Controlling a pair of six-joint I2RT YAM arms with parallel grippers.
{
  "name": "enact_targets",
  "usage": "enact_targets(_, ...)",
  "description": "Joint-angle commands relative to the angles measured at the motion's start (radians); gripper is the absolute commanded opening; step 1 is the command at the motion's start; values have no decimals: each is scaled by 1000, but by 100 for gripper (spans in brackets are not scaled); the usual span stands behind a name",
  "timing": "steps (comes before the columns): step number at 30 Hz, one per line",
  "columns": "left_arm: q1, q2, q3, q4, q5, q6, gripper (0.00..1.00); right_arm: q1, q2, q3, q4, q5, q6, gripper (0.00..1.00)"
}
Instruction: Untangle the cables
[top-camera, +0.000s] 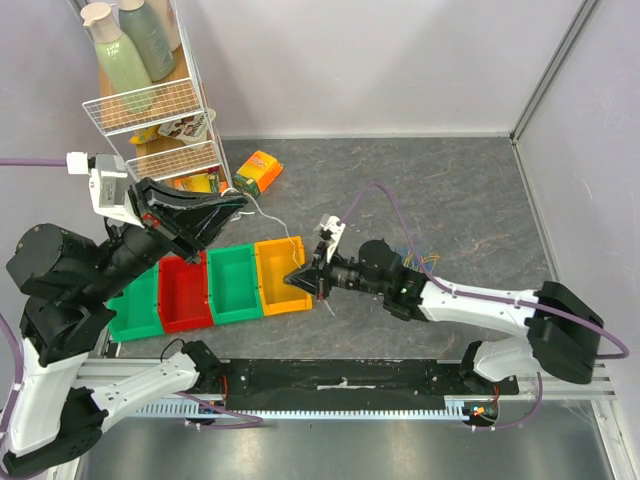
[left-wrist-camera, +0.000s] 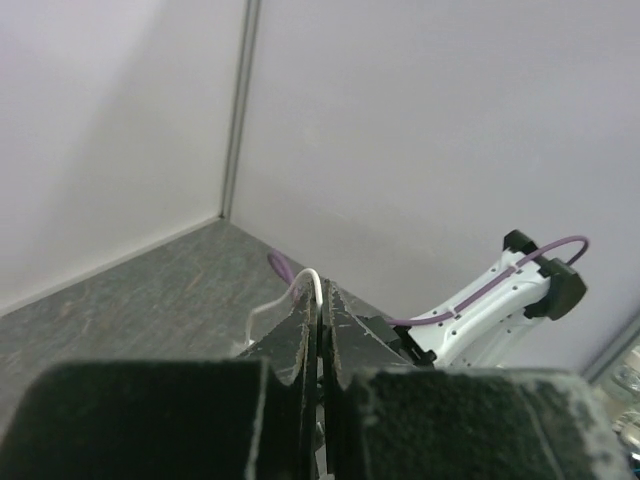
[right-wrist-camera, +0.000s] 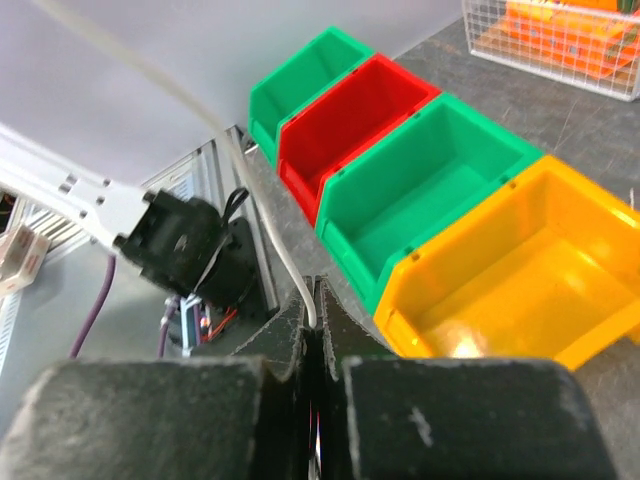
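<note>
Cables (top-camera: 428, 262), a small coloured bunch, lie on the surface (top-camera: 450, 190) beside the right arm. One white cable (right-wrist-camera: 290, 275) runs between both arms. Left gripper (left-wrist-camera: 320, 290): jaws closed on one end. Right gripper (right-wrist-camera: 312, 290): jaws closed on the other.

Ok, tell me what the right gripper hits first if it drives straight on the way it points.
Probably the left arm: the right gripper, shut on a white cable, aims along the bins' front edge, past the yellow bin. Depth is unclear; it may meet the wall first.
</note>
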Motion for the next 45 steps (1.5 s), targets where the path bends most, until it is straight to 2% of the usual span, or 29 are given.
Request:
enact_targets(1, 1, 4, -13, -63, -100, 102, 2, 4, 110, 182, 26, 41, -48, 0)
enact_targets(5, 1, 7, -46, -90, -128, 126, 2, 4, 252, 276, 51, 39, -55, 0)
enact_targets(9, 0, -3, -118, -107, -191, 145, 2, 1, 349, 301, 103, 64, -58, 0)
enact_targets(18, 1, -4, -384, -35, -401, 212, 2, -57, 571, 230, 438, -10, 99, 0)
enact_targets(22, 3, -7, -490, 17, -479, 229, 2, -87, 622, 235, 453, -16, 130, 0)
enact_targets(24, 5, -6, -531, 44, -511, 234, 2, -94, 628, 281, 297, 16, 114, 0)
enact_targets(26, 12, 8, -559, 58, -525, 238, 2, -93, 616, 296, 197, 34, 77, 8)
enact_targets(28, 20, 25, -568, 55, -545, 229, 2, -91, 592, 269, 157, 63, 74, 21)
enact_targets(35, 40, 71, -577, 22, -584, 157, 2, -90, 472, 166, 84, 53, 51, 57)
enact_targets(38, 40, 65, -592, 0, -568, 140, 2, -87, 365, 99, 39, 76, 37, 65)
enact_targets(45, 43, 73, -614, -57, -485, 76, 2, -87, 72, 48, -282, 180, -54, 70)
